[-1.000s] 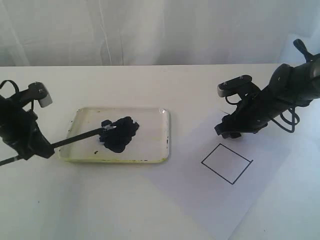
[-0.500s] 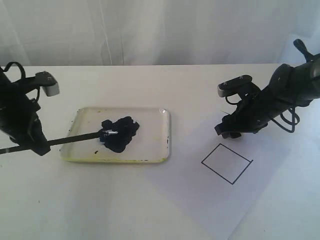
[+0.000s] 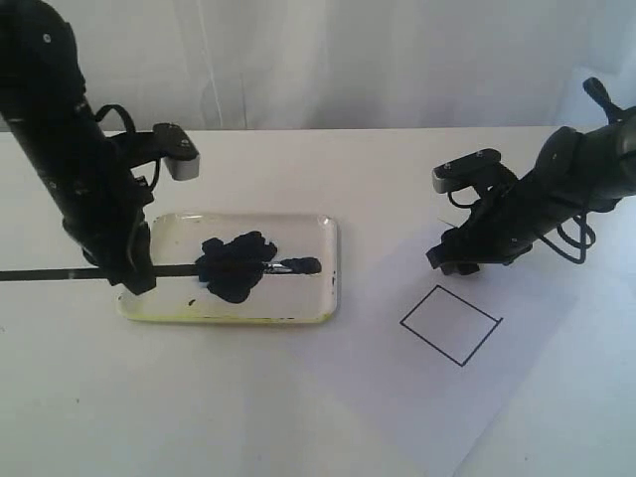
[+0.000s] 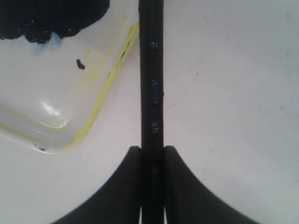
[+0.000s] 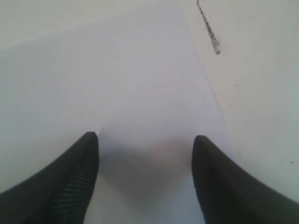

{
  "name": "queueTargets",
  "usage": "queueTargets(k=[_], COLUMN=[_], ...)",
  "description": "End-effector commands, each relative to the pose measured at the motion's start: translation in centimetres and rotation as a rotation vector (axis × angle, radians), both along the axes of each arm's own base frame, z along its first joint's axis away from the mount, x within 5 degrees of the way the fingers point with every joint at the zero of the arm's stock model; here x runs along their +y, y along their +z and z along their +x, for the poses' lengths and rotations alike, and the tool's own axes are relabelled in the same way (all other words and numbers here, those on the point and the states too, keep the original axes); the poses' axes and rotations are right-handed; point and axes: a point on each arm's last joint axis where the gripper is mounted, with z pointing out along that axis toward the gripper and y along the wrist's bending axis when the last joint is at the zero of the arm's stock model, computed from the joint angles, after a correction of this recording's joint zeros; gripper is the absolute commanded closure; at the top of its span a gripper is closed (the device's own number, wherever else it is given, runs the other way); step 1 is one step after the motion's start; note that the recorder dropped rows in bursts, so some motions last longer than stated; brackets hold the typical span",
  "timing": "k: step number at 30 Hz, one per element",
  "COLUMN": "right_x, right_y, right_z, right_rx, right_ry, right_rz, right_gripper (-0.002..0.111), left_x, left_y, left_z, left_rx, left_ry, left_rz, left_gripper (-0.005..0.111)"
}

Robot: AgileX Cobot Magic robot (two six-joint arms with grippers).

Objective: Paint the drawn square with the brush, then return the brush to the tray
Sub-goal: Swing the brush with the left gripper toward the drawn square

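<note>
My left gripper (image 3: 134,273) is shut on the brush (image 3: 179,269), a long thin black stick held level over the tray (image 3: 333,260). Its dark tip reaches past the blue-black paint blotch (image 3: 235,263) toward the tray's right side. In the left wrist view the black handle (image 4: 152,84) runs straight out from between the closed jaws of the left gripper (image 4: 152,151), beside the yellow-stained tray rim (image 4: 110,79). The drawn square (image 3: 450,324), thin black lines with a white interior, lies on the paper to the right. My right gripper (image 3: 452,260) hovers open just above it, holding nothing (image 5: 145,140).
A white paper sheet (image 3: 556,397) covers the right part of the table under the square. Its edge shows in the right wrist view, with a thin dark mark (image 5: 209,28) on the table beside it. A pale curtain hangs behind the table.
My left arm has swung up and rightward to the tray's left end, carrying the brush. The brush tip has slid right across the paint blotch. The right arm has not moved.
</note>
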Motion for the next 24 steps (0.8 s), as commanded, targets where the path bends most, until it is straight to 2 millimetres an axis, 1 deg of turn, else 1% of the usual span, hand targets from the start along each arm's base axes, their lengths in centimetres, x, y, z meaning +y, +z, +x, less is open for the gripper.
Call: queueTargets(k=[1, 8, 13, 18, 22, 24], right_x=[0.0, 0.0, 0.0, 0.0, 0.0, 0.0], right_y=[-0.3, -0.3, -0.3, -0.3, -0.3, -0.3], right_z=[0.0, 0.0, 0.0, 0.0, 0.0, 0.0], right_rx=[0.009, 0.009, 0.009, 0.009, 0.007, 0.007], right_ry=[0.008, 0.008, 0.008, 0.008, 0.008, 0.008], right_rz=[-0.004, -0.004, -0.004, -0.004, -0.005, -0.005], right_gripper=[0.053, 0.053, 0.053, 0.053, 0.053, 0.053], left_x=[-2.0, -5.5, -7.2, -7.8, -8.3, -8.7], left_y=[0.0, -1.7, -2.2, -1.3, -0.6, -0.6], left_z=[-0.2, -0.1, 0.2, 0.7, 0.4, 0.1], left_rx=[0.025, 0.058, 0.063, 0.042, 0.053, 0.061], left_ry=[-0.018, -0.105, -0.143, -0.141, -0.149, -0.143], left_rz=[0.003, 0.023, 0.03, -0.005, -0.019, -0.014], left_gripper=[0.107, 0.107, 0.107, 0.107, 0.107, 0.107])
